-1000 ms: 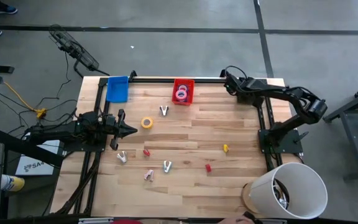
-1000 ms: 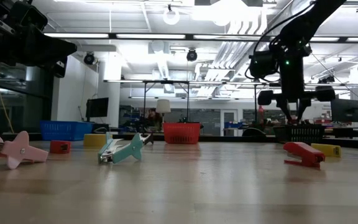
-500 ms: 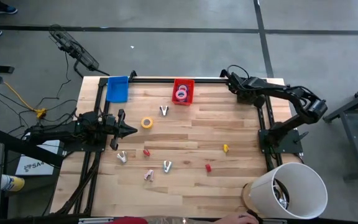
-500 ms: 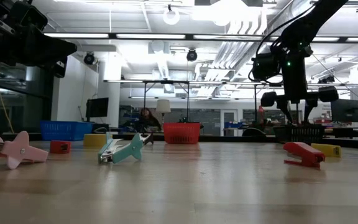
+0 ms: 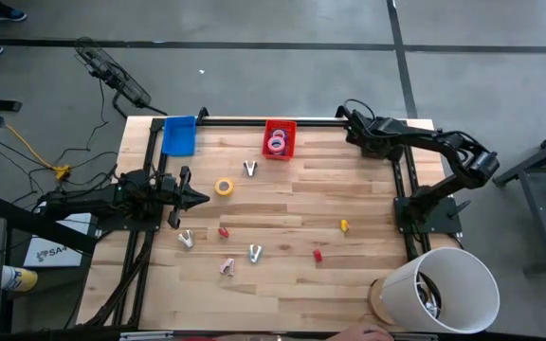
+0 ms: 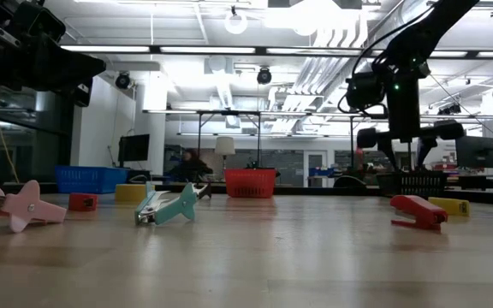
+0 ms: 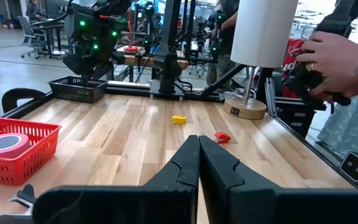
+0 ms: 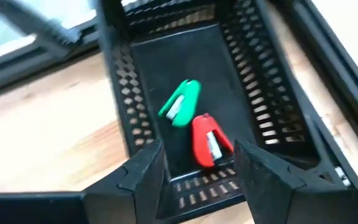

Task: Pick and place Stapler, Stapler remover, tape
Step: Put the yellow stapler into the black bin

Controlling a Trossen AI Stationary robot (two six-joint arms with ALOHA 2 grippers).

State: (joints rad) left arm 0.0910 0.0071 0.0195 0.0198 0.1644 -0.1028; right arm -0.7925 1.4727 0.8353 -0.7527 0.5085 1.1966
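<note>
Right gripper [image 8: 194, 163] part open over black basket [image 8: 263, 93] (green stapler [image 8: 181, 102], red stapler [image 8: 208, 140] inside), left gripper [image 7: 199, 149] pinched closed, seemingly empty, mid-table.

Red basket [image 5: 280, 128], blue bin [image 5: 178, 135], black mesh tray [image 8: 241, 56], white lamp [image 5: 446, 289]

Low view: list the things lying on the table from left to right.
Pink staple remover → small red stapler → yellow tape roll → teal staple remover → red basket → red stapler → yellow stapler.
</note>
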